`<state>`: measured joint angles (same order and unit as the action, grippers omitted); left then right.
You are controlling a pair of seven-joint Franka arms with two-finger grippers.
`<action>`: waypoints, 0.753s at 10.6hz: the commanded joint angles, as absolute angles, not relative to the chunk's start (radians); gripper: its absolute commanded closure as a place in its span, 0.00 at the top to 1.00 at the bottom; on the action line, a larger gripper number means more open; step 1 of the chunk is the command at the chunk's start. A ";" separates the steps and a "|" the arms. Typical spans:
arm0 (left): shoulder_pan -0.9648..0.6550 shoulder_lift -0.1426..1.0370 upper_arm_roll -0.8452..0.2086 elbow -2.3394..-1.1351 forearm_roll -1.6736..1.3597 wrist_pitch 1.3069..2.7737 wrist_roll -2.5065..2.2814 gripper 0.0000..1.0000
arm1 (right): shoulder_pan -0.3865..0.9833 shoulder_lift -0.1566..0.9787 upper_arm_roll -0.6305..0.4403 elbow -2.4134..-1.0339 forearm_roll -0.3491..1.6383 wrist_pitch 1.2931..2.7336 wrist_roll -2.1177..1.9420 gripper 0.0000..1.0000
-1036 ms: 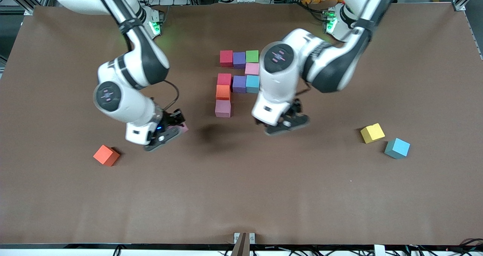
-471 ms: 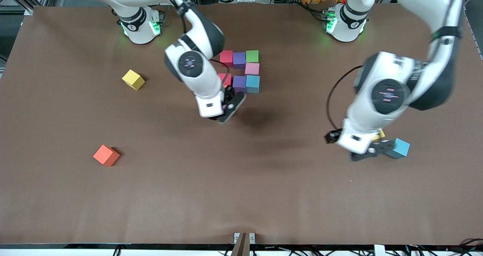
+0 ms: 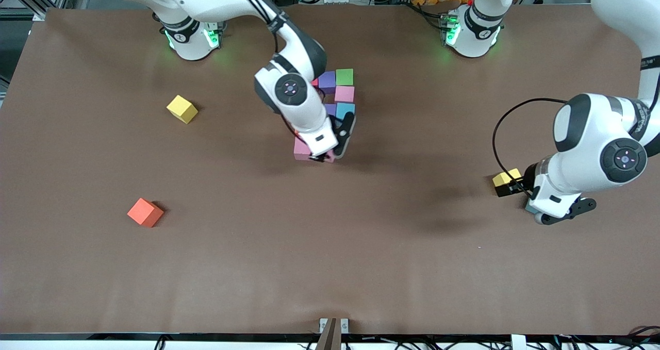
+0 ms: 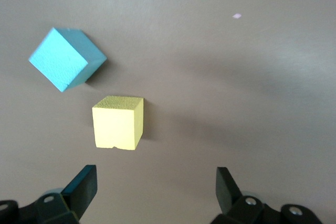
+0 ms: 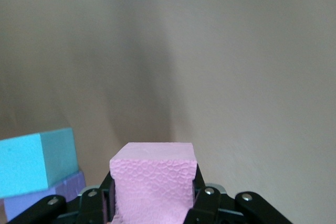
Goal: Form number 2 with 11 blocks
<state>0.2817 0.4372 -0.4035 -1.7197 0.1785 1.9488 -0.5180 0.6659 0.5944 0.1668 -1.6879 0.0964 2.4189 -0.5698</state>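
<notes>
Between right gripper (image 5: 152, 203) jaws: pink block (image 5: 153, 174), clamped, just beside dusty-pink block (image 3: 303, 149) ending number 2 (image 3: 335, 93). Lower straight, keep edges flush, release only once seated. Left gripper (image 4: 156, 195) spread wide over yellow block (image 4: 118, 122), light blue block (image 4: 64, 58) alongside; centre before closing.

right arm (image 3: 294, 89) hiding red blocks of number 2 (image 3: 340, 93)
</notes>
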 commanded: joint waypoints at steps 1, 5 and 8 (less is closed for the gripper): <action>0.325 0.422 -0.422 -1.836 0.160 2.032 -0.518 1.00 | 0.698 0.641 0.163 -1.660 0.069 2.456 -0.658 0.05; 0.350 0.460 -0.419 -1.887 0.173 2.069 -0.514 1.00 | 0.707 0.646 0.156 -1.675 0.063 2.457 -0.811 0.03; 0.357 0.495 -0.414 -1.885 0.234 2.097 -0.512 1.00 | 0.689 0.641 0.150 -1.718 0.060 2.459 -0.833 0.04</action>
<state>0.3412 0.4879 -0.4034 -1.8750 0.1906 2.0726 -0.5178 0.7013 0.6406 0.1480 -1.6969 0.0811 2.4568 -0.8150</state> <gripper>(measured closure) 0.000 0.449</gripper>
